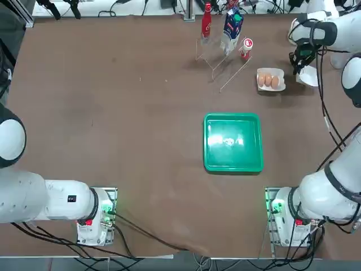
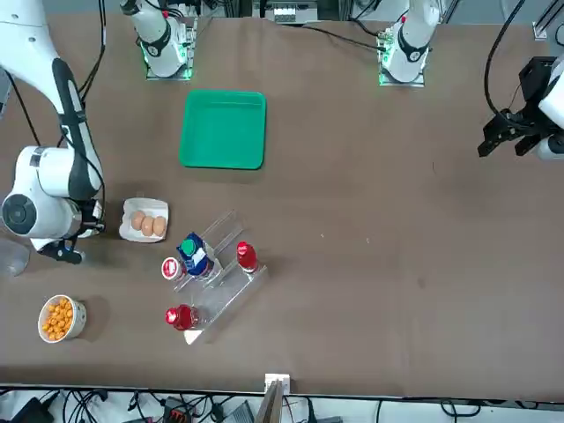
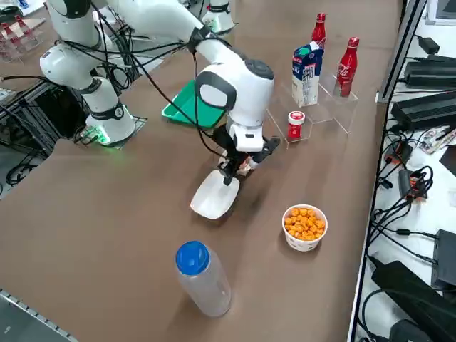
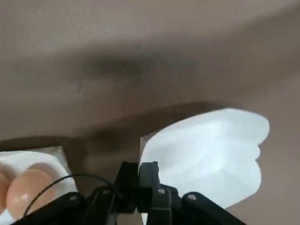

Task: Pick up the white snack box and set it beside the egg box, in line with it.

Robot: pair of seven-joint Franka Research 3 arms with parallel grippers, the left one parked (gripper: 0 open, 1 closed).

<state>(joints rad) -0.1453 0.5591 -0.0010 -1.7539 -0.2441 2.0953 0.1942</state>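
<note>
At the claw [image 3: 229, 173] itself, the fingers are pinched narrow on one edge of the snack box [image 3: 213, 194], which hangs tilted from them, its far end low over or touching the table [image 3: 107, 235] (I cannot tell which). Just beside the claw, on the side away from the snack box, sits the egg box [image 1: 270, 79] with its three brown eggs; the wrist view shows a strip of bare table between egg box [image 4: 33, 180] and snack box [image 4: 211, 152]. Further off stand a cup [image 3: 304, 227] of orange snacks, a blue-capped bottle [image 3: 201, 276] and a clear rack [image 3: 324, 100] with bottles and a carton. Farthest lies the green tray [image 1: 233, 141].

Judging from this, the pick is done and the box is already close to its spot. What is left: level it, square it in line with the egg box, lower it flat, and let go
</note>
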